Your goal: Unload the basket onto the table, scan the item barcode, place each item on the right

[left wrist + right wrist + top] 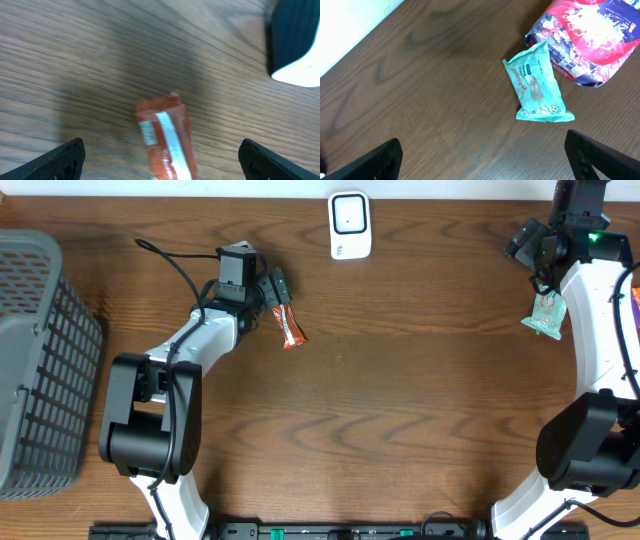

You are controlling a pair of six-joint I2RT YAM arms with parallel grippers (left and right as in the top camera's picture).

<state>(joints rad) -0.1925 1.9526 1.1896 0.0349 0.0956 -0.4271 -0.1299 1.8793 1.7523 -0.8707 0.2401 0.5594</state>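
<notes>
Flatly on the brown wooden tabletop [400,380], left of centre toward the far edge, lies the orange-red foil snack bar [165,137], untouched beneath the wide-open, empty left gripper [162,157]. The right gripper [485,160] near the right edge also gapes empty.

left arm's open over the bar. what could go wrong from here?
1. The snack bar lies flat on the table below the fingertips of the open left gripper; the thin wrapper may slip, or fingers scrape wood.
2. Its seam side faces up; I cannot tell where the barcode is, so it may meet the scanner facing wrongly.
3. The teal packet touches the red bag below the open right gripper; a grasp might drag both.
</notes>
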